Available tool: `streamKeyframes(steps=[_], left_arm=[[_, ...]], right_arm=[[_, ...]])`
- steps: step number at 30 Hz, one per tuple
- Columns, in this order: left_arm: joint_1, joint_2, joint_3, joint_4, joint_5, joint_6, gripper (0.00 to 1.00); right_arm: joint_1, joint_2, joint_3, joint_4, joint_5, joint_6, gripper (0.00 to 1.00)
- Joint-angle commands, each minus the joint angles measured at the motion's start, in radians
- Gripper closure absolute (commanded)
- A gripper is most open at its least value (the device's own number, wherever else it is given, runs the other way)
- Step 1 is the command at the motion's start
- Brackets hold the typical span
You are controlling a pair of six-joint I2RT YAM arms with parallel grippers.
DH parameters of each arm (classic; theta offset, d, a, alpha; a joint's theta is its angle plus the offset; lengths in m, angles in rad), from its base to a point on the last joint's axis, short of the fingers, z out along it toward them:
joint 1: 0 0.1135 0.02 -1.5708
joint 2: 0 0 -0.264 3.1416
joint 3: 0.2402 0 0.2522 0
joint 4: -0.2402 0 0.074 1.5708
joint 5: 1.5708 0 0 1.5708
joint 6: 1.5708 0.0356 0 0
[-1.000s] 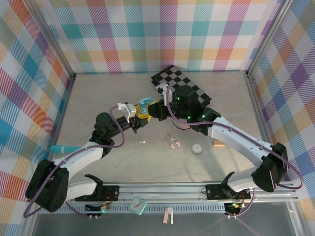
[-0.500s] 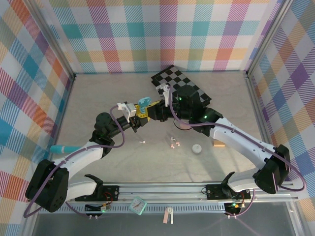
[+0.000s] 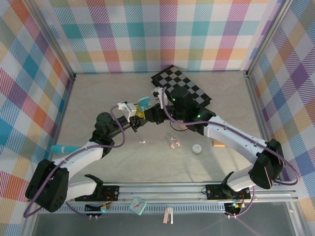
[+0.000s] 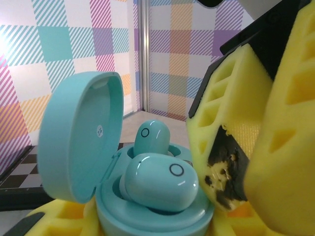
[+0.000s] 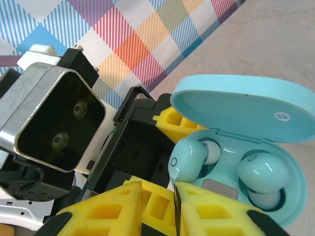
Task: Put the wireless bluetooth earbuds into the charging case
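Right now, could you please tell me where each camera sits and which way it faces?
Top external: above, behind the bases, looking down at the table; both arms, left end effector and right end effector meeting.
Left wrist: looks along its yellow fingers at the open charging case.
Right wrist: its fingers low, facing the left arm's camera.
Wrist views share case and earbuds.

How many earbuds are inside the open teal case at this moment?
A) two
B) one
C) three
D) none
A: the right wrist view shows the charging case with its lid up and two teal earbuds inside, the first earbud and the second earbud side by side.
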Motion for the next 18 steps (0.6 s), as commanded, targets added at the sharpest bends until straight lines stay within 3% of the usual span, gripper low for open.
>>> streamKeyframes(steps=[1,18], left_arm=[[-0.008,-0.025,0.015,0.033,0.006,0.014,0.68],[-0.008,-0.038,0.011,0.026,0.013,0.018,0.68]], right_arm=[[0.01,0.008,0.034,0.009,0.052,0.011,0.78],[-0.007,-0.041,0.006,0.026,0.186,0.042,0.8]])
